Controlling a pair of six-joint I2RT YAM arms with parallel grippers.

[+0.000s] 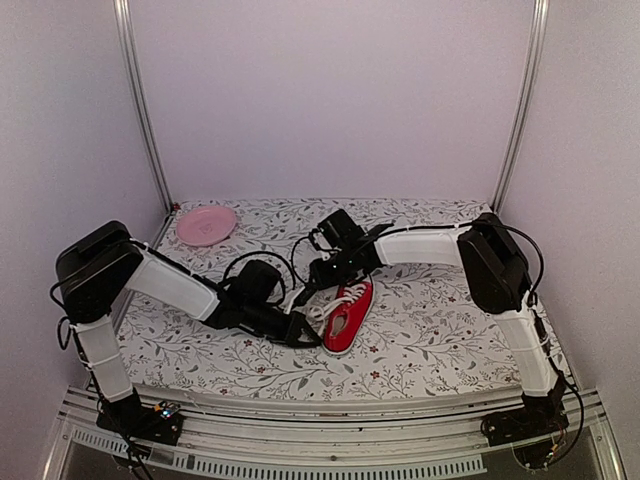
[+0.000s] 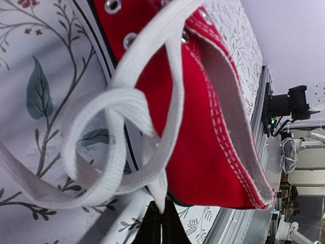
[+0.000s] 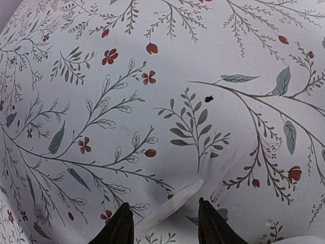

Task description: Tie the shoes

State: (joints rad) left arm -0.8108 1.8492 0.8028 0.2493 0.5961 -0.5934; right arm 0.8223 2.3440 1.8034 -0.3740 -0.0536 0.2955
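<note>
The shoe lies mid-frame on the surface. The left gripper, pressed together, pinches a lace that loops beside the eyelets. The right gripper is spread, with a lace end lying loose between its fingers. This looks like the knot-forming step. Next, the right gripper likely needs to close on that end and draw it against the left's hold.
</note>
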